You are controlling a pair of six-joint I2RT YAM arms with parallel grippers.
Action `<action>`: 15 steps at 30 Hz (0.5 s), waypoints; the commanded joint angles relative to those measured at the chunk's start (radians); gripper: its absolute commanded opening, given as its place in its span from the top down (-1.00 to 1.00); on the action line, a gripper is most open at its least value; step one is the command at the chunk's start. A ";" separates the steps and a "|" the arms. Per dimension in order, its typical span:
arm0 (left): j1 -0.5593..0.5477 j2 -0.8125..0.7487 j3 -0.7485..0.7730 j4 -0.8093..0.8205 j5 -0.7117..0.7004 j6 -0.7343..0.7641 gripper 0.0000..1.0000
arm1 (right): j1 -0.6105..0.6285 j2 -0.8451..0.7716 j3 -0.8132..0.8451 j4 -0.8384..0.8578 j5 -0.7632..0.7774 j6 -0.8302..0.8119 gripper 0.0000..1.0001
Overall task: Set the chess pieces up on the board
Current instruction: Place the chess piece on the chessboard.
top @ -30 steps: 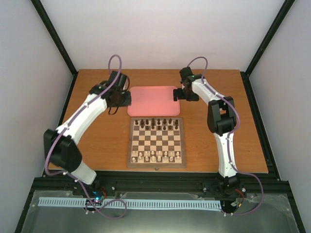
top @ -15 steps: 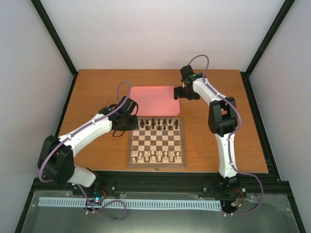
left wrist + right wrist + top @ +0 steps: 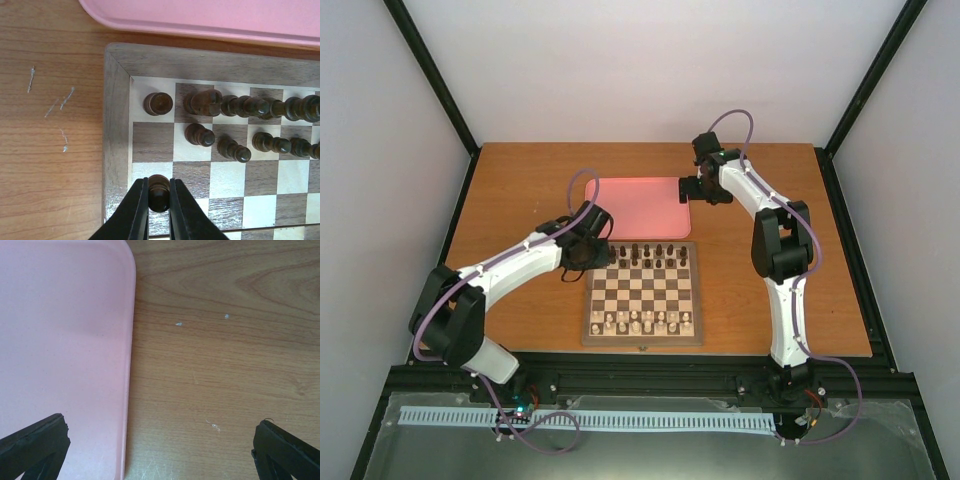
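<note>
So my left tool [image 3: 159, 207] has swung over from beside the plain pink rounded tray [image 3: 200, 15] to the far-left corner of the square checked wooden chessboard [image 3: 116, 125]. It's clamped on one small dark brown chess piece [image 3: 159, 192] above the edge column. The other dark pieces [image 3: 250, 106] stand in the two far rows. Further back, my right tool [image 3: 160, 450] has barely budged, spread wide over the tray's edge.
</note>
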State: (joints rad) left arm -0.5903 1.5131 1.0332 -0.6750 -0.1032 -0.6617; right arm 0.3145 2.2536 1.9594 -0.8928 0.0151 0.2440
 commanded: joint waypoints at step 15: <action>-0.008 0.074 -0.036 0.133 -0.048 -0.065 0.93 | -0.007 -0.022 -0.004 0.008 0.011 -0.004 -1.00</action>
State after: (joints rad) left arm -0.5903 1.5692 0.9771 -0.5823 -0.1322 -0.7082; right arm 0.3145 2.2536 1.9583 -0.8925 0.0147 0.2440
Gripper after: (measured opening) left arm 0.104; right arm 1.000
